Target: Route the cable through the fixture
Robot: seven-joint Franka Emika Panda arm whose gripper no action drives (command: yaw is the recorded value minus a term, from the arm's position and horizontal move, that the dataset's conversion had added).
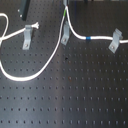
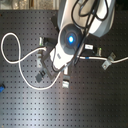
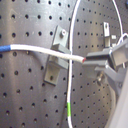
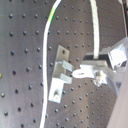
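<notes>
The cable (image 1: 30,76) is a long white cord that loops at the first exterior view's left. Its blue tape band (image 1: 88,38) lies between the fixture and the slanted clip. The fixture (image 1: 66,34) is the narrow upright grey clip in the middle. In the first wrist view the cable (image 3: 45,50) runs from the blue band (image 3: 4,48) across the fixture (image 3: 56,60). My gripper (image 3: 90,59) is shut on a middle stretch of it just past the clip. The second wrist view shows the gripper (image 4: 86,71) holding that stretch beside the fixture (image 4: 60,75). The gripper does not show in the first exterior view.
A grey clip with a frayed white tuft (image 1: 27,36) stands at the first exterior view's left and a wider slanted clip (image 1: 116,40) at its right. A second cable strand with a green band (image 3: 68,107) runs past the fixture. The arm (image 2: 71,37) covers the table's middle in the second exterior view.
</notes>
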